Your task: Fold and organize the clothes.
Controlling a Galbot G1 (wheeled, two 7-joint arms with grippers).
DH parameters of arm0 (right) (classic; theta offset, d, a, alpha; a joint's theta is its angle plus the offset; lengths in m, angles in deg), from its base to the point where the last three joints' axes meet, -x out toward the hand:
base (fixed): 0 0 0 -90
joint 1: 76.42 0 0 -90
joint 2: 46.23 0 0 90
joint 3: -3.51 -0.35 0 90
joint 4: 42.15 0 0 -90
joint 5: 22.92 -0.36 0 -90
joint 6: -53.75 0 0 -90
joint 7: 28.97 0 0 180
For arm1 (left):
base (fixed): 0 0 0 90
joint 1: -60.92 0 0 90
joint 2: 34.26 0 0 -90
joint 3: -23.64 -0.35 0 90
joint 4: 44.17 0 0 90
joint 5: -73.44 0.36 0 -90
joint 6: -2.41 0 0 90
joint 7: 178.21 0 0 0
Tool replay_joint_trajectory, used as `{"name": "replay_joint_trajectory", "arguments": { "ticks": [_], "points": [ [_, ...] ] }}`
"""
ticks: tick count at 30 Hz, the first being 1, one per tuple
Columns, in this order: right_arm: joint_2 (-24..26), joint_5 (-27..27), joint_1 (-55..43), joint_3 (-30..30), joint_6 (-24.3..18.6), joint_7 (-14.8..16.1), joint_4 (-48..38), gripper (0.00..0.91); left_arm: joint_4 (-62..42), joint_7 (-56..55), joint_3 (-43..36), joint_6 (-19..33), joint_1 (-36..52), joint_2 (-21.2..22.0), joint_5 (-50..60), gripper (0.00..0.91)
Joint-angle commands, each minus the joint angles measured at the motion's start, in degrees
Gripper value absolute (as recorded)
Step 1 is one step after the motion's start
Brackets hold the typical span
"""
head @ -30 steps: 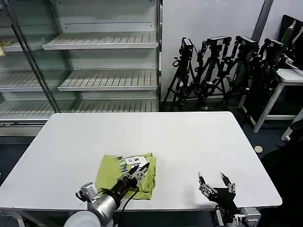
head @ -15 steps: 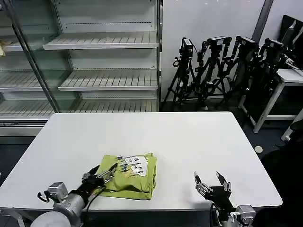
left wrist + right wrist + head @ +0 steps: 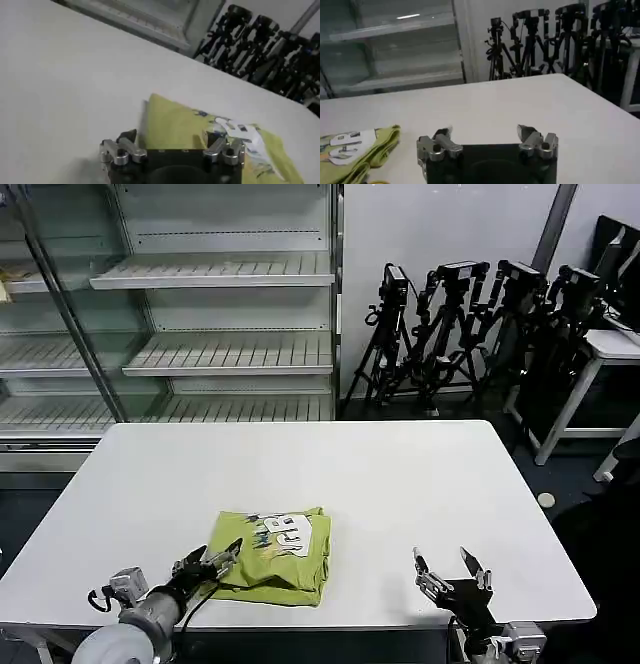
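While the white table point(image 3: 400, 484) takes up most of the head view, the only garment on it is the lime yellow-green T-shirt point(image 3: 275, 559), folded into a compact, roughly square bundle near the table's front edge. Its white printed patch point(image 3: 285, 532) faces up on the far half of the bundle.

Just off the shirt's near-left corner sits the left gripper point(image 3: 210, 564), low over the tabletop with its fingers spread apart and nothing between them. Its tips point toward the fabric, one fingertip at or just over the shirt's edge; whether it touches the cloth cannot be told. From the left wrist view the shirt point(image 3: 210, 132) lies straight ahead of that gripper point(image 3: 172, 142), starting between the open fingers and running away from them, the patch point(image 3: 245, 132) beyond the farther finger.

Well apart on the other side of the shirt, the right gripper point(image 3: 452, 576) rests near the table's front edge, fingers likewise spread and empty. In the right wrist view its open fingers point(image 3: 487, 137) face bare tabletop, and the folded shirt point(image 3: 355, 150) lies off to one side, clear of them, its layered edge turned toward the gripper.
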Motion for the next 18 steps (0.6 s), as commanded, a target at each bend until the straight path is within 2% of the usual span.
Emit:
{"name": "replay_joint_trajectory", "arguments": {
  "ticks": [1, 2, 3, 5, 18],
  "points": [
    [-0.04, -0.01, 2.38, -2.26, -0.04, -0.03, 1.65, 0.907, -4.18, -0.14, -3.85, -0.24, 3.86, 3.46, -4.81, 0.625],
    [-0.03, -0.02, 2.56, -2.31, -0.03, -0.04, 1.72, 0.907, -4.42, -0.22, -3.83, -0.11, 4.18, 3.53, -5.66, 0.433],
    [-0.05, 0.0, 2.77, -2.45, -0.03, -0.06, 1.86, 0.907, -4.73, -0.32, -3.74, 0.29, 4.25, 3.54, -6.53, 0.181],
    [-0.09, 0.02, 3.1, -2.56, -0.02, -0.08, 2.25, 0.907, -4.79, -0.3, -3.51, 0.74, 4.09, 3.59, -8.49, 0.06],
    [-0.3, 0.45, 3.84, -2.24, 0.35, -0.59, 4.1, 0.907, -4.31, -0.37, -2.42, 1.3, 3.12, 4.37, -10.85, 0.04]
  ]
}}
